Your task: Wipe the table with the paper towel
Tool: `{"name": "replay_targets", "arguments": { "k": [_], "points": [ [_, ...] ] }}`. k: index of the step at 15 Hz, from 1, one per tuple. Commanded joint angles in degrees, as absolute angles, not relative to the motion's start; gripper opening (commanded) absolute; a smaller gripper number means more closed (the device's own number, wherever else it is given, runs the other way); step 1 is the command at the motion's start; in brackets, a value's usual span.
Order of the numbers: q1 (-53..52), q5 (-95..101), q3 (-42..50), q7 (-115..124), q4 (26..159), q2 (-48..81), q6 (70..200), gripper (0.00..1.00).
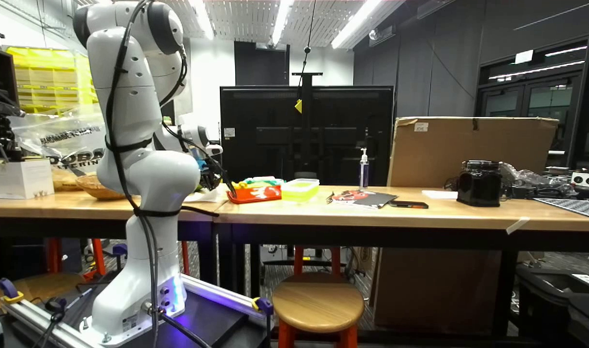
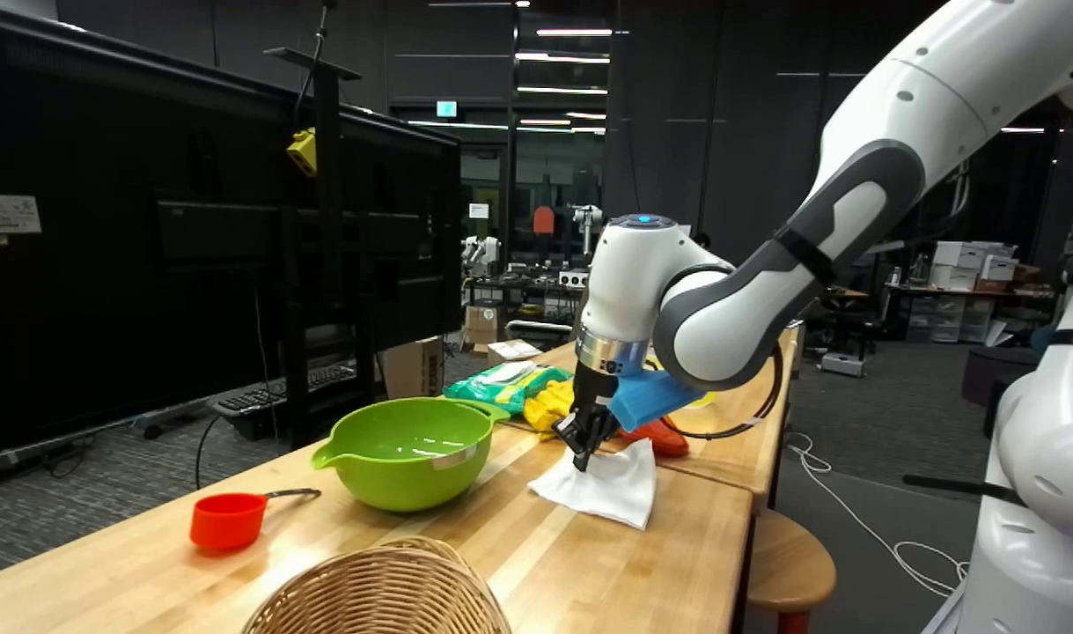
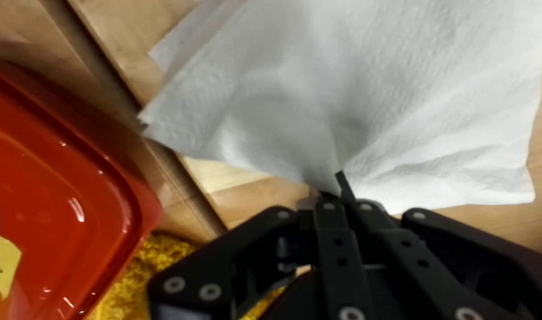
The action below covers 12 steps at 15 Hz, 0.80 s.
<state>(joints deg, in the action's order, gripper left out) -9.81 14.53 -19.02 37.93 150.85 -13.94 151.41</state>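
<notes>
The table (image 2: pixel 536 563) has a light wooden top and shows in both exterior views (image 1: pixel 449 220). A white paper towel (image 2: pixel 613 493) lies partly spread on it. It fills much of the wrist view (image 3: pixel 408 98), creased and bunched toward the fingertips. My gripper (image 2: pixel 582 460) points down at the towel's edge. In the wrist view its fingertips (image 3: pixel 337 189) are closed together on the bunched edge of the towel. The part between the fingers is hidden. In an exterior view the arm hides most of the gripper, and a bit of the towel (image 1: pixel 205 195) shows.
A red container (image 3: pixel 75 209) lies beside the towel, past a seam between table tops. Yellow cloth (image 2: pixel 549 402) and a green packet (image 2: pixel 505 383) lie behind the gripper. A green bowl (image 2: pixel 404 462), red cup (image 2: pixel 228 521) and wicker basket (image 2: pixel 378 599) stand nearby.
</notes>
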Motion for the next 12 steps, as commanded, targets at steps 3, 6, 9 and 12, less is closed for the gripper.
{"name": "replay_targets", "arguments": {
  "k": [3, 6, 9, 12],
  "points": [
    [-7.76, 12.38, -19.55, 40.62, 158.33, -17.38, 154.34, 0.0],
    [-7.34, 12.43, -20.14, 40.77, 158.82, -18.13, 154.9, 0.0],
    [-7.0, 13.06, -20.96, 40.76, 158.15, -18.02, 154.57, 0.0],
    [-6.7, 13.45, -21.72, 40.61, 157.32, -17.8, 153.97, 0.0]
  ]
}}
